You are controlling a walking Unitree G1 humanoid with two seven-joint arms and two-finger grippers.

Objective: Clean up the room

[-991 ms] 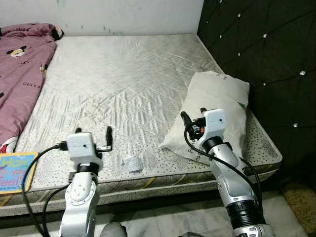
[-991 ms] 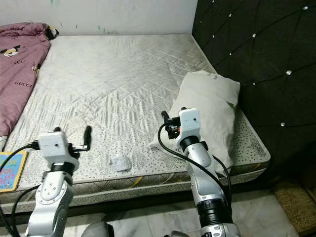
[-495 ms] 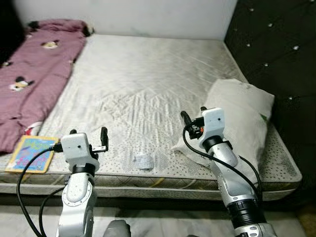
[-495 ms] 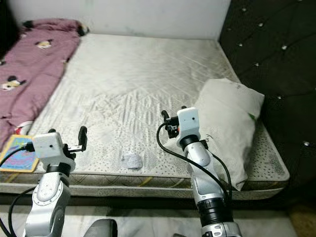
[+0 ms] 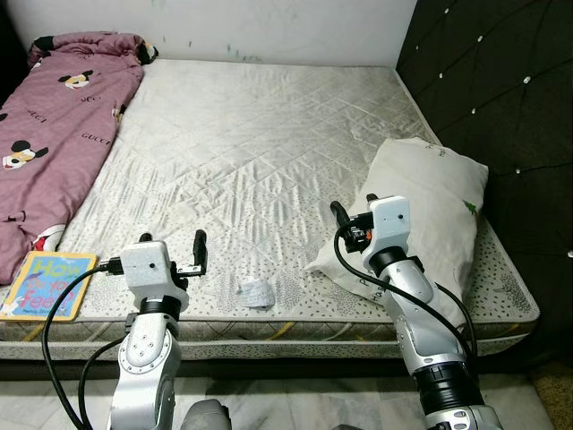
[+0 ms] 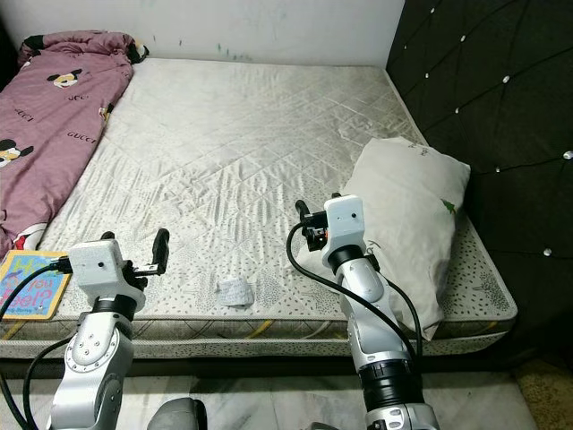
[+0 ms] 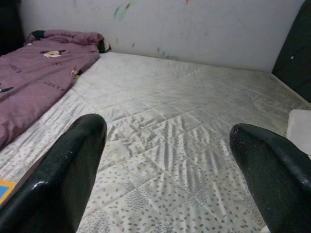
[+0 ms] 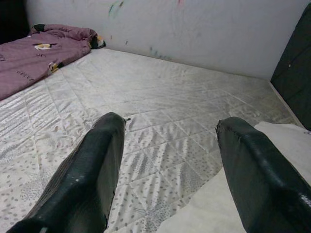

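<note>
A small crumpled white paper (image 5: 257, 292) lies on the bare quilted mattress (image 5: 260, 134) near its front edge. A colourful children's book (image 5: 45, 284) rests at the front left corner. A white pillow (image 5: 439, 206) lies at the right side. My left gripper (image 5: 173, 240) is held open above the front edge, left of the paper, with nothing between its fingers (image 7: 73, 165). My right gripper (image 5: 354, 208) is open too, raised beside the pillow's left edge; its fingers (image 8: 92, 170) point across the mattress.
A pink cartoon-print blanket (image 5: 54, 125) is bunched along the left side of the bed. A black tufted headboard (image 5: 501, 90) stands at the right and a white wall (image 5: 269, 27) at the far end. Pale floor (image 5: 295, 408) shows below the bed's front edge.
The whole picture has shifted as the camera moved, so the book and more of the blanket are now in view. Both grippers hold the same open pose; nothing on the bed moved.
</note>
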